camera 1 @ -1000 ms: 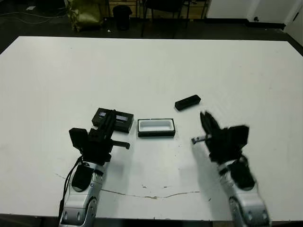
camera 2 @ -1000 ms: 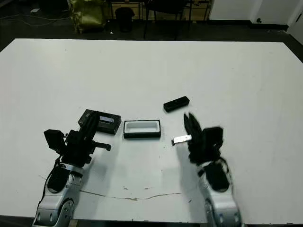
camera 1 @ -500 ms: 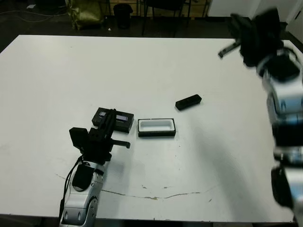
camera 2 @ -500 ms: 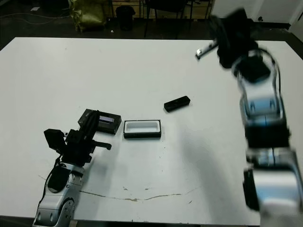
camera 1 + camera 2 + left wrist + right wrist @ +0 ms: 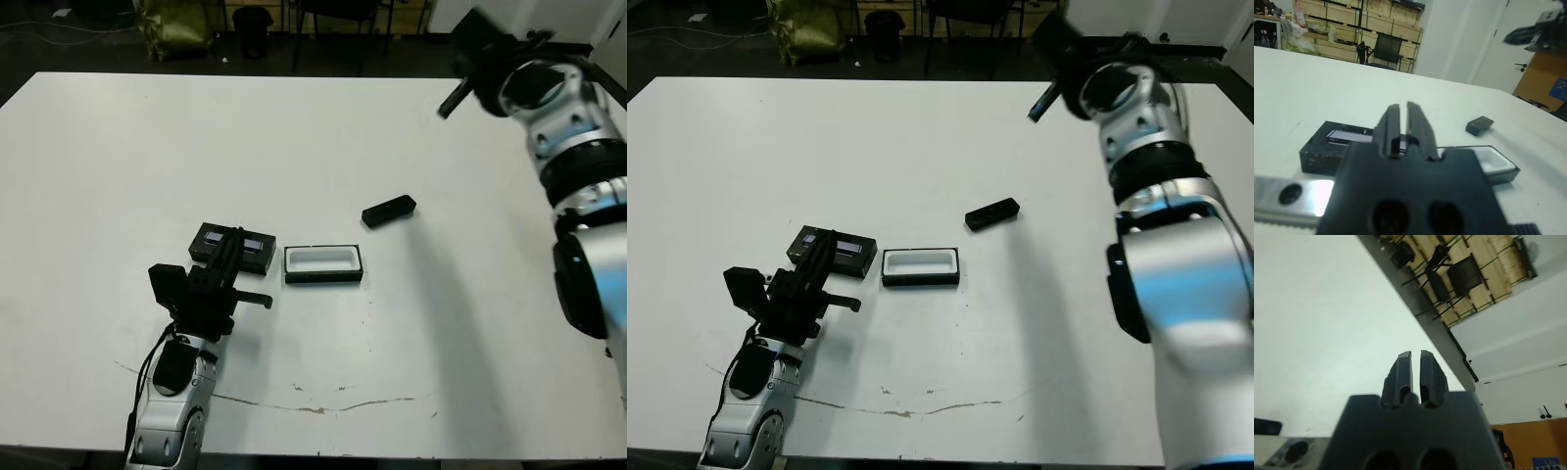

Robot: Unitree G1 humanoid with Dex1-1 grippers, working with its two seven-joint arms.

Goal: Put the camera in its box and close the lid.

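White table (image 5: 294, 147) fills most of the head views. Just left of the frame's centre sits the box (image 5: 323, 263), a shallow black tray with white lining, open and with nothing inside. Just beside it, to its left and slightly apart, lies the lid (image 5: 233, 246), flat and black, its pale window strip facing up. The camera (image 5: 389, 211), a slim black bar, lies above and to the right of the box, well apart from it, tilted with its right end higher in the frame.

Left gripper (image 5: 232, 257) rests low at lower left of the frame, its fingers (image 5: 1418, 125) close together with only a thin slit between them, holding nothing, reaching over the lid's near edge. Right gripper (image 5: 1411, 363) is raised at the upper right of the frame, far from the task's things; its fingers are likewise nearly together and hold nothing.
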